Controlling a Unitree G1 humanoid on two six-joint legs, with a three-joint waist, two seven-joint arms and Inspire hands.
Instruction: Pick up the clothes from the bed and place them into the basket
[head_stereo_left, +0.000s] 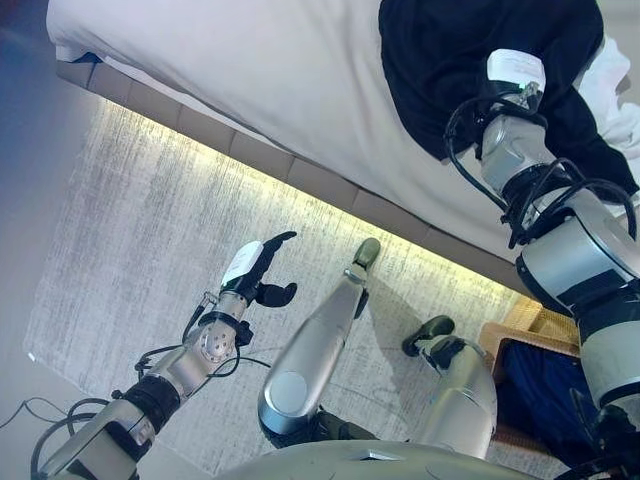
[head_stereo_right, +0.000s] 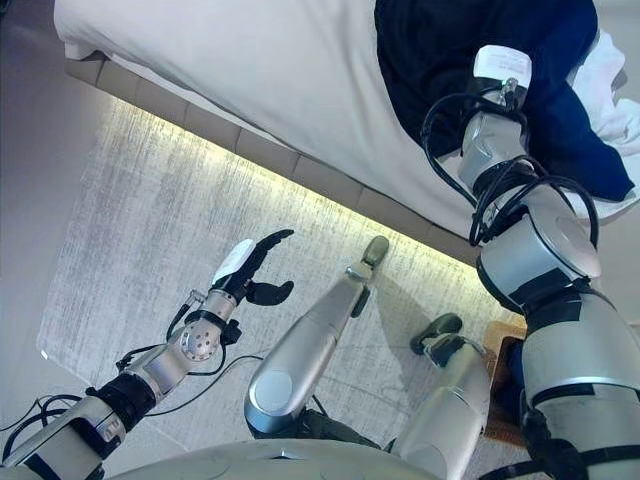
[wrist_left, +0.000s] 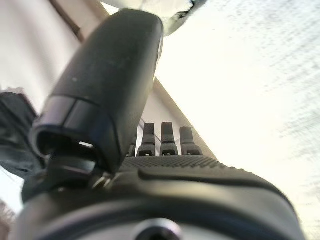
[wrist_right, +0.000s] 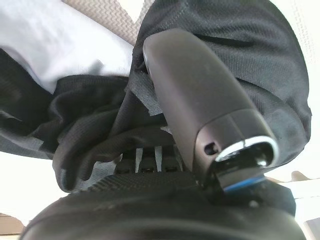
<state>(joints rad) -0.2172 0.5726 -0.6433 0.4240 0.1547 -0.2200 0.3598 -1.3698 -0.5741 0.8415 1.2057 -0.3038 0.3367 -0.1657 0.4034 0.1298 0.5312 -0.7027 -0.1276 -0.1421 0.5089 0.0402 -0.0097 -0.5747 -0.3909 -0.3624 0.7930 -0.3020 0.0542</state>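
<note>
Black clothes (head_stereo_left: 450, 60): dark, crumpled heap on white bed (head_stereo_left: 280, 80), bunched around right hand (wrist_right: 200, 100); grip there impossible to tell. Left hand (head_stereo_left: 262, 268): loosely open, empty, low over rug (head_stereo_left: 130, 220).

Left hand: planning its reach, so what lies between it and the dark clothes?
In the left eye view: pale rug, then bare white bed; left hand and dark clothes apart.

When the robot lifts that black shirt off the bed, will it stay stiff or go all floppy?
Probably floppy: the black garment already bunches in soft folds around the right hand. It likely drapes and dangles when raised from the bed. Seems light, since thin cloth.
</note>
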